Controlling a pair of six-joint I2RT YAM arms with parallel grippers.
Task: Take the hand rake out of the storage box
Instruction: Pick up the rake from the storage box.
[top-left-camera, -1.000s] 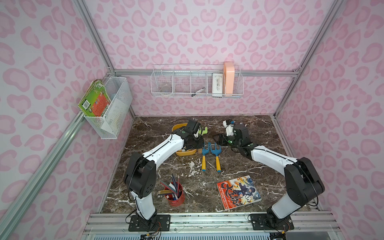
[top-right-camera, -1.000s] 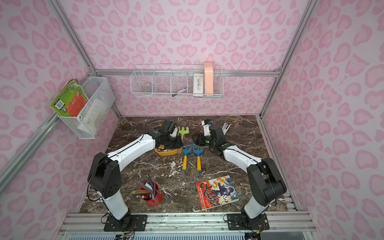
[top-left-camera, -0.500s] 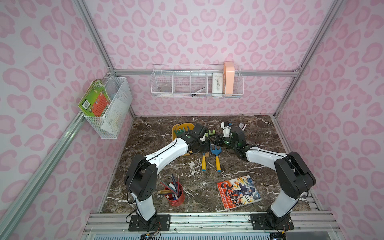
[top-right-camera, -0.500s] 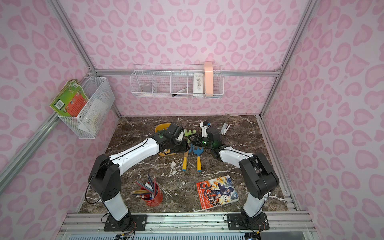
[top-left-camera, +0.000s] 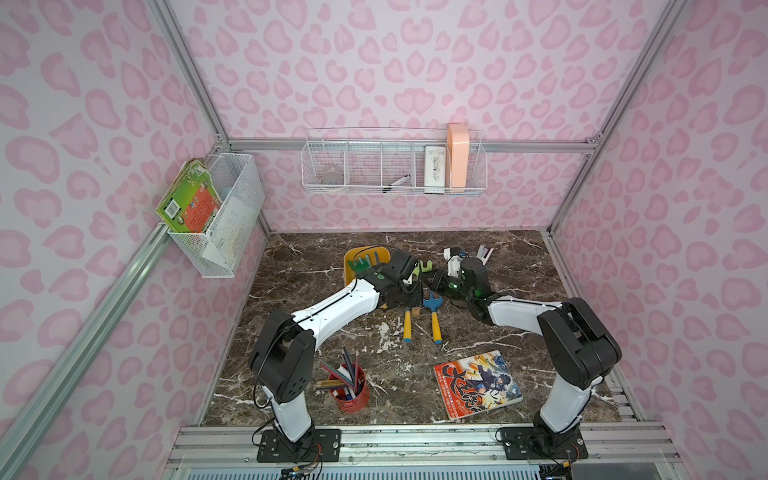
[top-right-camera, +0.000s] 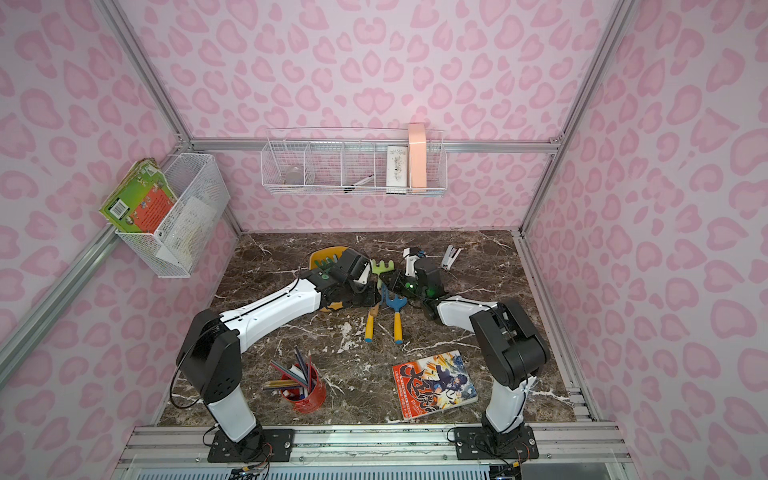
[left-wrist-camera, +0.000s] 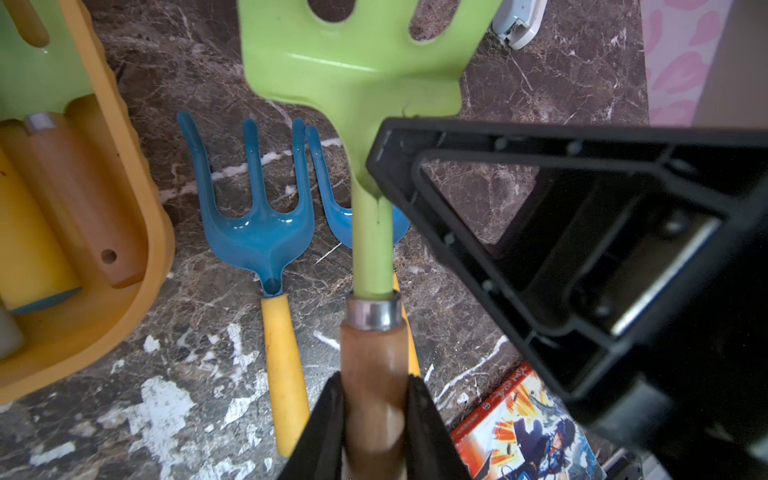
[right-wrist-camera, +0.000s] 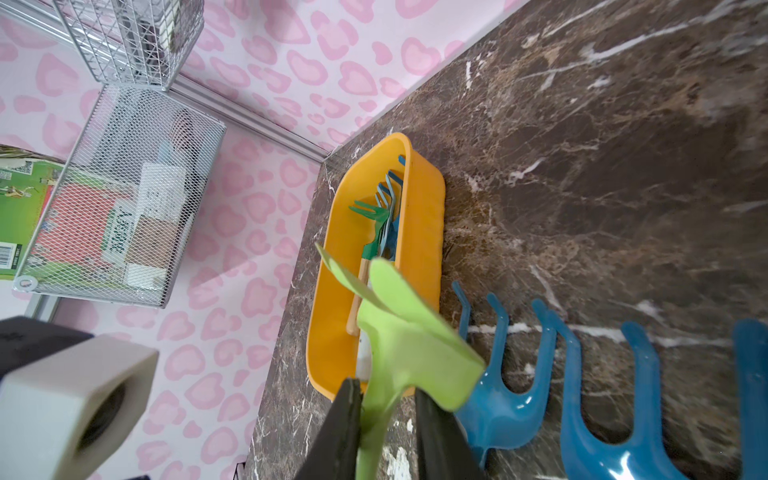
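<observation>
Over the table (top-left-camera: 316, 257), we are holding the hand rake (left-wrist-camera: 357, 83) outside the storage box (right-wrist-camera: 420, 232), left jaws clamping it; right jaws' grip unclear.

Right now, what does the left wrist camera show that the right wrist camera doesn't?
Left wrist only: the left tool clamping the wooden handle of the light green hand rake, and a colourful comic book. Right wrist only: a white wire mesh wall basket. Both: the rake's green head, the yellow-orange plastic storage tub, glossy blue rakes.
</observation>
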